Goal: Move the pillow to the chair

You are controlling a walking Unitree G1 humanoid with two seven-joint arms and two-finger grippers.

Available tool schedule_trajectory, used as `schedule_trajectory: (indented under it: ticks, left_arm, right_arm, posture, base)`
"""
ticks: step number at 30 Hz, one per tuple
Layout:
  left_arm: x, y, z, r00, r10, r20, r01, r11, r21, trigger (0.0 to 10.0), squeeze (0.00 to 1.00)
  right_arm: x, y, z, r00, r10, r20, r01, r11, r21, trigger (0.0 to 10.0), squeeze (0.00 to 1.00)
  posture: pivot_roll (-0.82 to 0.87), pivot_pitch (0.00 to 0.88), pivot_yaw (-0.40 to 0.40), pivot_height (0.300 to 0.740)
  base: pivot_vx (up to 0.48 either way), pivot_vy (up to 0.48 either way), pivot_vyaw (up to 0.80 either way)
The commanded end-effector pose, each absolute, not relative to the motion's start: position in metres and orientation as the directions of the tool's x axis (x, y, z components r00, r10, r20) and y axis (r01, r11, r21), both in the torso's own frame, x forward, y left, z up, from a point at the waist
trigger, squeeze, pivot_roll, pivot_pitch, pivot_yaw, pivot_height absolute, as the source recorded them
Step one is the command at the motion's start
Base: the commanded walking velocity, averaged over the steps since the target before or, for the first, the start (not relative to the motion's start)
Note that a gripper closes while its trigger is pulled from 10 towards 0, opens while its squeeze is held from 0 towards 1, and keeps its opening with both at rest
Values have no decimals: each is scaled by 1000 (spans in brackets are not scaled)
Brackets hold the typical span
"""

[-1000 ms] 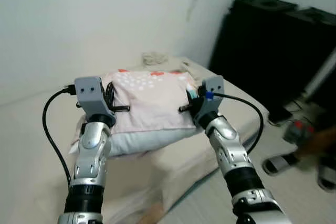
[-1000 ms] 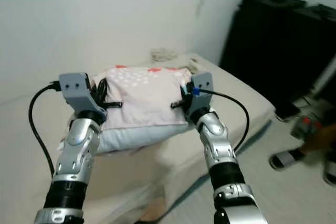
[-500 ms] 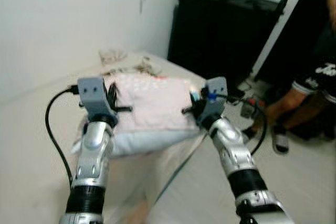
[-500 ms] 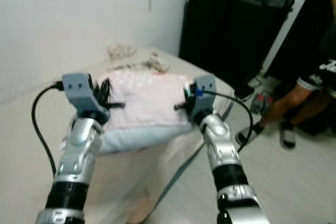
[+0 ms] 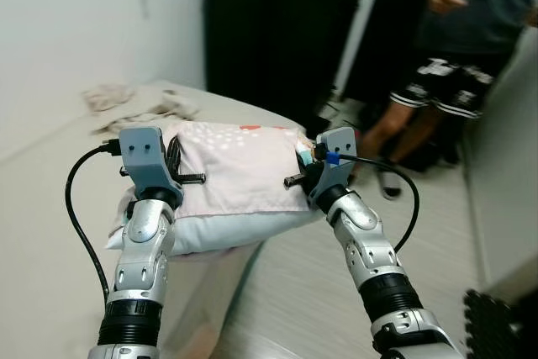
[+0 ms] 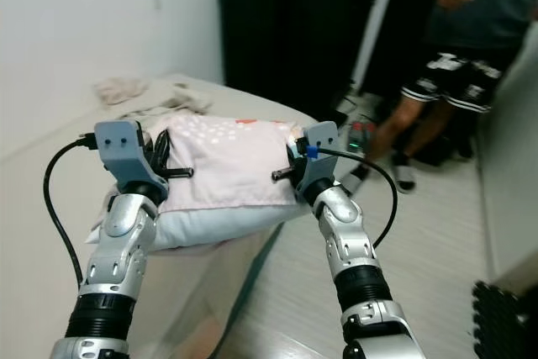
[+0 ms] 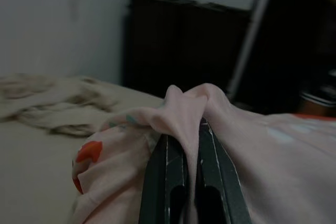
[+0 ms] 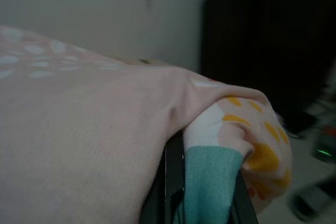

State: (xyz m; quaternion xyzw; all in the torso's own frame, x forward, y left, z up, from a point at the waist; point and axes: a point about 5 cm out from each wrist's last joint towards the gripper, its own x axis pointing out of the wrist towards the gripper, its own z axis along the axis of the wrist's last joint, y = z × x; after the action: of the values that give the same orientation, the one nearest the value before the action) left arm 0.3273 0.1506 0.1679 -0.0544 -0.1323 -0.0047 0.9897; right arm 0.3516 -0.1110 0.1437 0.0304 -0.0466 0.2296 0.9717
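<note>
Pillow point(image 5: 239, 178), pale pink w/ white dots on top, red/orange marks at the far edge and a light blue-white underside, hangs lifted between both arms, above the near edge of a beige bed point(image 5: 50, 208) and partly out over the floor point(image 5: 303, 292). Far left on the bed, near the white wall, lies a crumpled cloth point(image 5: 139, 107). Left gripper point(image 7: 190, 145) holds the pillow's left end: in the left wrist view its two black fingers point(image 7: 168, 182) are pressed together w/ a fold of pink fabric caught between them. A black cable point(image 5: 80, 208) loops from the left wrist's grey camera housing point(image 5: 143, 153) down along the silver arm. Right gripper point(image 8: 202, 182) pinches the pillow's right corner; in the right wrist view a teal, white and orange-spotted bit of the cover bulges between the fingers. Behind the pillow stand two tall black cases point(image 5: 282, 35) against the wall. Further right a person point(image 5: 458, 31) in a dark top and black shorts stands on the floor, a phone in hand, well apart from the arms. Bottom right corner: edge of something black, studded, can't tell what.
</note>
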Motion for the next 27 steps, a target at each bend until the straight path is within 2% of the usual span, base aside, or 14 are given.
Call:
schedule_trajectory:
  ticks: [1,27]
  left_arm:
    - [328,137,174,954,-66,294,93,992,-80,10000,0]
    - [326,135,169,957,-90,275,111,992,-61,10000,0]
  right_arm:
    - [351,-97,155,862,484,150,-492,870,21,10000,0]
    - [348,-92,150,863,485,143,-493,870,29,10000,0]
  posture:
    - [-29,40,-50,740]
    - [-21,27,-46,740]
  base:
    - [0,0,-800]
    - [0,0,-800]
